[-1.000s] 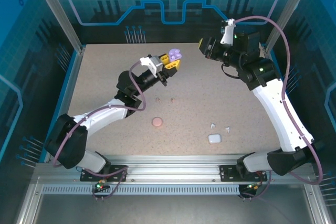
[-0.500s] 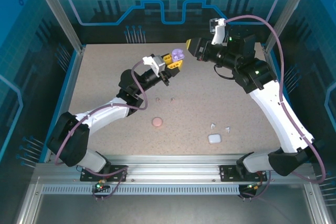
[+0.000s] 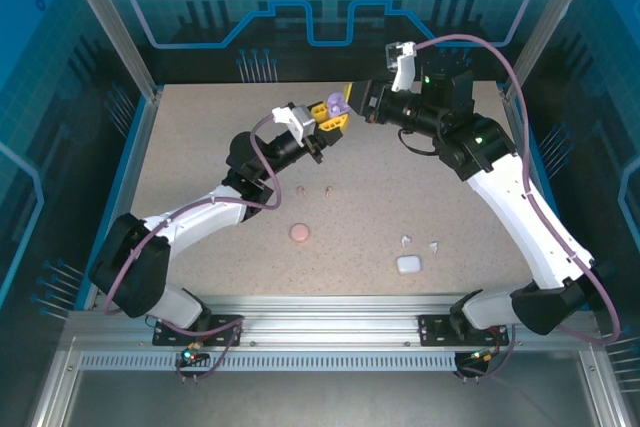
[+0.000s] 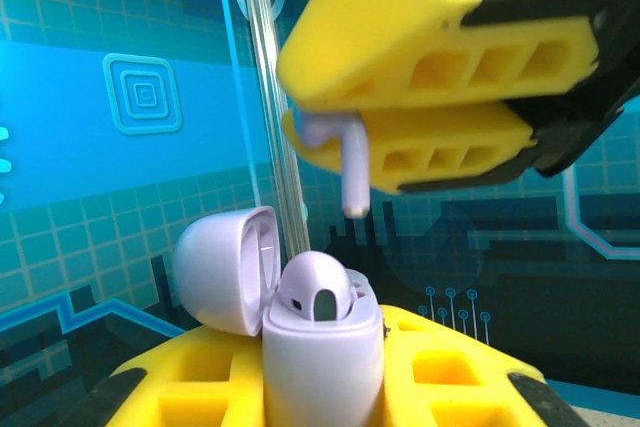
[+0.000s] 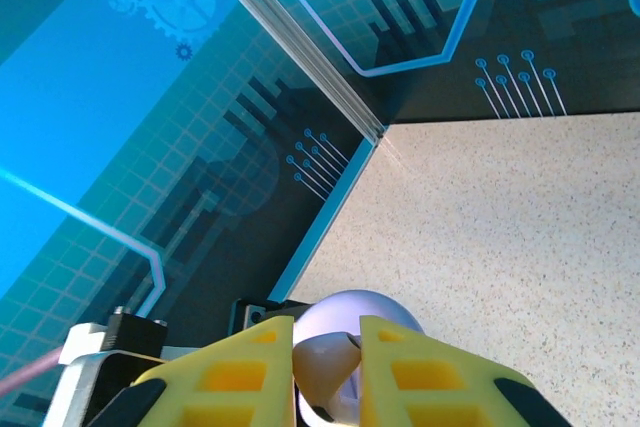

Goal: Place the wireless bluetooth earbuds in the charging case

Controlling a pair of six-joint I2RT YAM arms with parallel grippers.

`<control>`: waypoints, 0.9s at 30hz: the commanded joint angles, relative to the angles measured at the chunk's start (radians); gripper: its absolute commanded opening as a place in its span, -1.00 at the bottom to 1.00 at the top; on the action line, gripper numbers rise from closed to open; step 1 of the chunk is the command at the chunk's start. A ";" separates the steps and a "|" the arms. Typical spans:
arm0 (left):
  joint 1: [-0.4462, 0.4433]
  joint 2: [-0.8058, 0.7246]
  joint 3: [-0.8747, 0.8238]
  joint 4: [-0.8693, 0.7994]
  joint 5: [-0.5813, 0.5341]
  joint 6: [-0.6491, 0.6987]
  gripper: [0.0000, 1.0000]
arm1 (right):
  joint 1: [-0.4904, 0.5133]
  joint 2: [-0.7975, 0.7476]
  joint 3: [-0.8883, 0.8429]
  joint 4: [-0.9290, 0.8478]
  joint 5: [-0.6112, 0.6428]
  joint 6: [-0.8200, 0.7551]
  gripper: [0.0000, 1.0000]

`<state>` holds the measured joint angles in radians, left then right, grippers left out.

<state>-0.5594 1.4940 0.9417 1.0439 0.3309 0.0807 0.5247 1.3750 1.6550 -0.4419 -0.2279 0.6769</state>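
left gripper (image 3: 330, 115) pinched purple case (image 4: 320, 342), lid open | right gripper (image 4: 310, 112) pinched purple earbud (image 4: 352, 172), stem down | earbud just above case, seemingly slightly off-line

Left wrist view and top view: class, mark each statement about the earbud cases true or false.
1. The purple case stands open. True.
2. The right tool grips a white earbud. False: it grips a purple earbud.
3. The pink case lies on the table. True.
4. The left tool is empty. False: it holds the purple case.
5. The purple earbud is seated in the purple case. False: it hangs above it, apart.
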 commanded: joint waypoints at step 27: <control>-0.007 0.003 0.035 0.012 0.008 0.014 -1.00 | 0.041 0.029 -0.038 -0.052 -0.025 -0.057 -0.45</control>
<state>-0.5594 1.4944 0.9417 1.0260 0.3305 0.0807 0.5381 1.3930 1.6207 -0.4541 -0.2398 0.6441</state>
